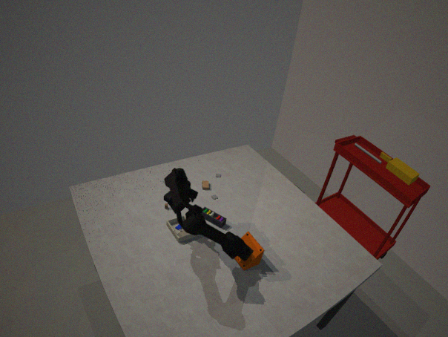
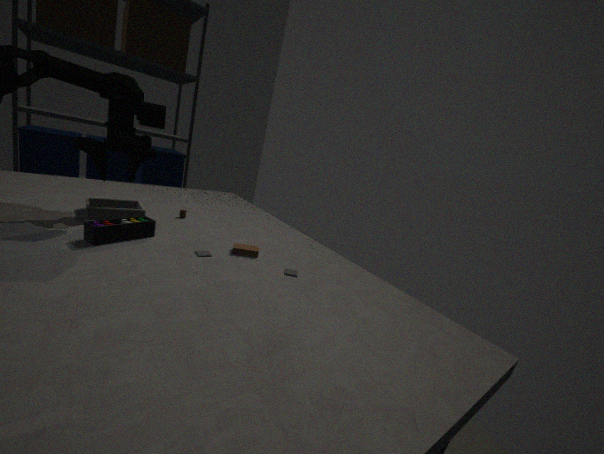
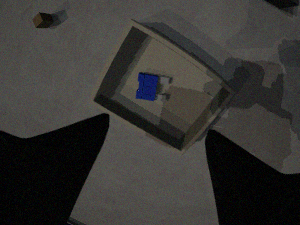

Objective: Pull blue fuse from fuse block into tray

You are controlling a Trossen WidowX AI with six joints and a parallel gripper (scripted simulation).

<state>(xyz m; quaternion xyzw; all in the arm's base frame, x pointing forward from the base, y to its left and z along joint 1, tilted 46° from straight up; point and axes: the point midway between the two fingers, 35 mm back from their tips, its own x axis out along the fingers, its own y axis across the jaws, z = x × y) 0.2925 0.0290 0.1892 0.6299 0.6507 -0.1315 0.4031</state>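
From high and far we see the whole table [image 1: 304,237]; the exterior view looks low across it; both share the fuse block [image 1: 214,216], as does the wrist view, looking down

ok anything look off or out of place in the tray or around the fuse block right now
Nothing stands out. The blue fuse lies inside the tray, clear of its walls, and the gripper hangs above it with its jaws apart, holding nothing. The fuse block sits beside the tray with its other fuses in a row.
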